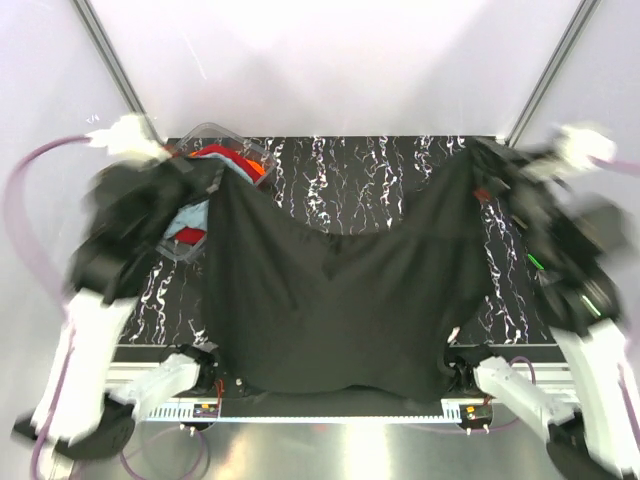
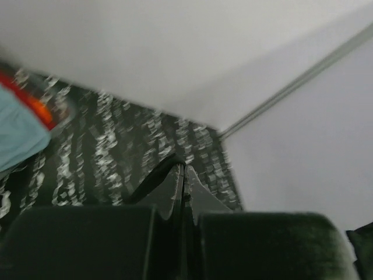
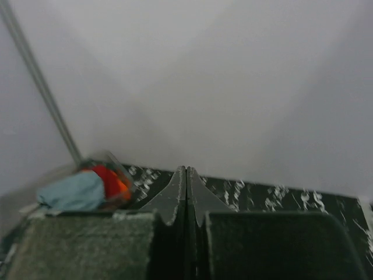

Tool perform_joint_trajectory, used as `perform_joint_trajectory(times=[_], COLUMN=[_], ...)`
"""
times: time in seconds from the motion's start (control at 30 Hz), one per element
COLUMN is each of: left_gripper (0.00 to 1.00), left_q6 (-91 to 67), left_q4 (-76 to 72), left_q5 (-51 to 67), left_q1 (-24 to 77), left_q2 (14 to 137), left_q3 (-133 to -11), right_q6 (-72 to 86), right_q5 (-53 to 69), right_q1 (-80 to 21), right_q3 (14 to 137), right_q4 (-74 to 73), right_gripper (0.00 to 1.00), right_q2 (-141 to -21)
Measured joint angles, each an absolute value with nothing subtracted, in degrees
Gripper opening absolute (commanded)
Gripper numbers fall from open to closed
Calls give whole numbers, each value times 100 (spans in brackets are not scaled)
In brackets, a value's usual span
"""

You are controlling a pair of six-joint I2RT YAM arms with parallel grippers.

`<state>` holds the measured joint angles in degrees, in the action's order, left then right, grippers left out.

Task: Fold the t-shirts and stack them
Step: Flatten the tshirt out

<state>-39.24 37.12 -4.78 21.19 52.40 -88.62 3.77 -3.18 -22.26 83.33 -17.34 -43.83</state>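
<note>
Status: early. Nothing is folded and nothing is stacked, as far as I can see.

- black t-shirt (image 1: 340,300): held up by two corners and stretched between the arms. It sags in the middle and spans most of the worktop (image 1: 340,165). The bottom hem drapes down to the near edge, by the arm bases. Not laid flat yet, no crease in it.
- left pincer (image 2: 184,175): jaws pressed together. Top view shows the shirt's left corner running up to it, near the far-left corner, so I read it as clamped on the black shirt.
- right pincer (image 3: 186,175): same, jaws closed tight. The shirt's other corner hangs from it near the far-right corner. The wrist views don't clearly show the pinched cloth itself.
- Both arms are blurred in the top view.

Left to do, my read: lay the black one flat, fold it, then do the same for the other two and pile them.

Around:
- clear tub (image 1: 232,133) at the far-left corner, with the red-orange t-shirt (image 1: 225,157) and teal-blue t-shirt (image 1: 190,214) bunched in it. Can't tell if the teal one spills over the rim.

In the way: the tub is just beside the shirt's left edge and under the left arm, so there's a snag risk on set-down. The hem over the near edge could catch on the bases.
</note>
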Motion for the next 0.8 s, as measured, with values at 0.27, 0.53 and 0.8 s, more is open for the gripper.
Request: perform_joint_trajectory(times=[0.27,0.53,0.8], left_gripper=[0,0,0], left_q6=[-3402,-3389,-3389], left_q4=[3074,2314,1907], left_q5=[-952,-947,-766], left_q1=[1745,1527,1411], left_q2=[8001,9684,11069], left_q3=[-8519,-8877,-9730], right_q6=[-257,-753,-899], right_q5=[-429,152,539], right_q1=[-1328,-762,-672], right_q3=[7647,8040,8702], right_q4=[-1002,311,1313], right_gripper=[0,0,0], right_q2=[-7452,-9445,-11187])
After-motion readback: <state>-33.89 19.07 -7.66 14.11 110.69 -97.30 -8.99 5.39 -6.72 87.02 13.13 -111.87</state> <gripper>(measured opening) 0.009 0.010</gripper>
